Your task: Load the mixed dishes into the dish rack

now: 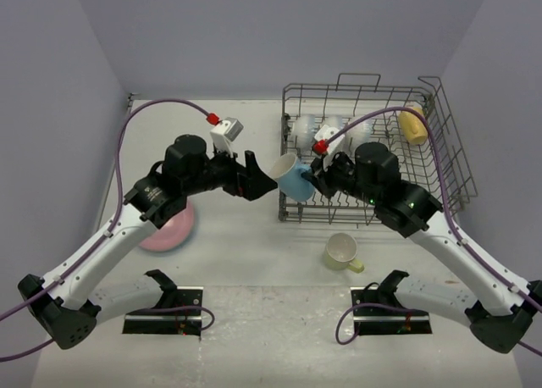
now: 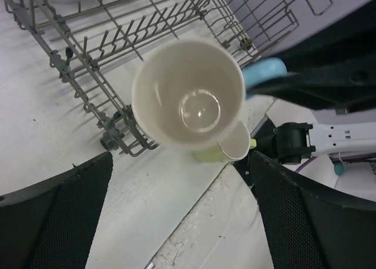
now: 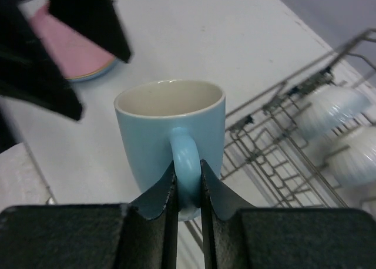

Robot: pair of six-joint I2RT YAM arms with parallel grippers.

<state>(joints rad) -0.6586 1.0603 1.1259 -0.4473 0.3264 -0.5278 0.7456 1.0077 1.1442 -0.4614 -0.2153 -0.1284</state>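
I observe the right gripper clenched on the handle of the light blue mug. Both fingers press the handle from either side. The mug hangs clear of the worktop, over the left edge of the dish rack, lying on its side with its mouth turned left.

I note the left gripper facing that mouth with its jaws spread wide and grasping nothing. In its wrist view the fingers stand apart from the mug on either side.

The dish rack sits on the far-right part of the worktop. Three white bowls stand in a row along its far-left side. A yellow mug lies in its far-right corner.

A pale yellow-green mug lies on the worktop just beside the rack's near edge. A pink plate rests toward the left edge of the worktop, partly hidden by the left arm. A blue rim shows beneath it, so I take it as the top of a stack.
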